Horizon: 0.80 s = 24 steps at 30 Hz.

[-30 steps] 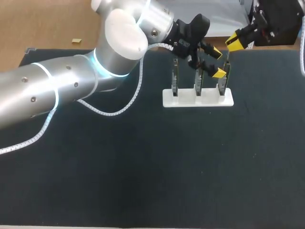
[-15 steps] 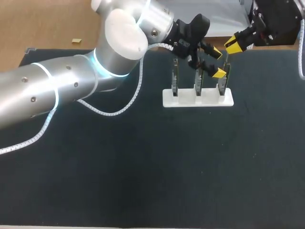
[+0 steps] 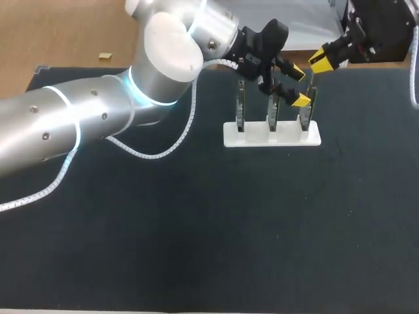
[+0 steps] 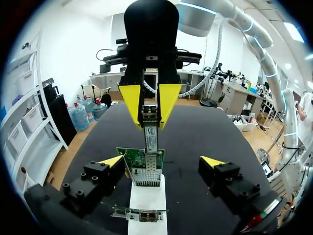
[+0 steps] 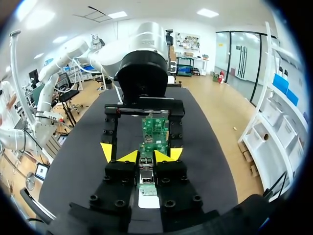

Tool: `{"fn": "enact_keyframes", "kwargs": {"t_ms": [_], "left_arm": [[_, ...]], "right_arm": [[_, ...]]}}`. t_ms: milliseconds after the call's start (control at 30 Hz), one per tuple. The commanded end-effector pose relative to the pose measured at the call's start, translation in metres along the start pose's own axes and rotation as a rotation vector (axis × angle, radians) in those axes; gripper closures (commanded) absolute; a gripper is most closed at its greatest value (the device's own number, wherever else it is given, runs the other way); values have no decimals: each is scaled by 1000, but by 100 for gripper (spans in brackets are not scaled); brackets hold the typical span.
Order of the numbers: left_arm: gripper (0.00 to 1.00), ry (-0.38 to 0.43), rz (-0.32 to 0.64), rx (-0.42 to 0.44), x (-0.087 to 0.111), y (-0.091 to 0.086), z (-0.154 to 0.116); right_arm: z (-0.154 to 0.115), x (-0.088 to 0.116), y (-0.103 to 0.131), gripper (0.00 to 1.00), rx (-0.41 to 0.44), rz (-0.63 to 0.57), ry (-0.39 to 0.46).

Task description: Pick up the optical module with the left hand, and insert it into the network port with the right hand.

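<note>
A white stand (image 3: 272, 134) holds three upright green network cards. My right gripper (image 3: 321, 61) hangs over the rightmost card (image 3: 306, 112), shut on the slim metal optical module (image 4: 151, 134). The module points down, and its lower end meets the port on that card's (image 4: 145, 166) upper edge. My left gripper (image 3: 300, 86) is open, with one yellow tip on each side of the same card and touching nothing. In the right wrist view my right gripper (image 5: 146, 157) clamps the module (image 5: 145, 166), with the card (image 5: 155, 131) just ahead. In the left wrist view my right gripper (image 4: 150, 105) comes in opposite my left gripper (image 4: 164, 161).
The stand's (image 4: 146, 200) other two cards (image 3: 240, 108) (image 3: 272, 111) stand left of the rightmost one, under my left wrist. The black mat (image 3: 216, 229) covers the table, and a white cable (image 3: 154, 154) from my left arm loops over it.
My right gripper has shifted very slightly with the module above the rightmost card. My left arm has not moved.
</note>
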<state>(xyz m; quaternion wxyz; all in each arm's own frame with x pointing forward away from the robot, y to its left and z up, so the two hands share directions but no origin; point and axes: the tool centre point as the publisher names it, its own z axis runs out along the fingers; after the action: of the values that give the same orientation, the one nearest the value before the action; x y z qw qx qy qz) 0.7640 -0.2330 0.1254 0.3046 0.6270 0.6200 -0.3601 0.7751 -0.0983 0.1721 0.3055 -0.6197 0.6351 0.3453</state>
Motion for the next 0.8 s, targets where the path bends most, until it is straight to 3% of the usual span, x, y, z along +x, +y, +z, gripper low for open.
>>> {"fn": "enact_keyframes", "kwargs": {"t_ms": [33, 800], "left_arm": [[0, 3, -1, 0, 0, 0, 0], [0, 3, -1, 0, 0, 0, 0]], "right_arm": [[-2, -2, 1, 100, 6, -8, 5], [3, 4, 4, 100, 13, -9, 37]]}}
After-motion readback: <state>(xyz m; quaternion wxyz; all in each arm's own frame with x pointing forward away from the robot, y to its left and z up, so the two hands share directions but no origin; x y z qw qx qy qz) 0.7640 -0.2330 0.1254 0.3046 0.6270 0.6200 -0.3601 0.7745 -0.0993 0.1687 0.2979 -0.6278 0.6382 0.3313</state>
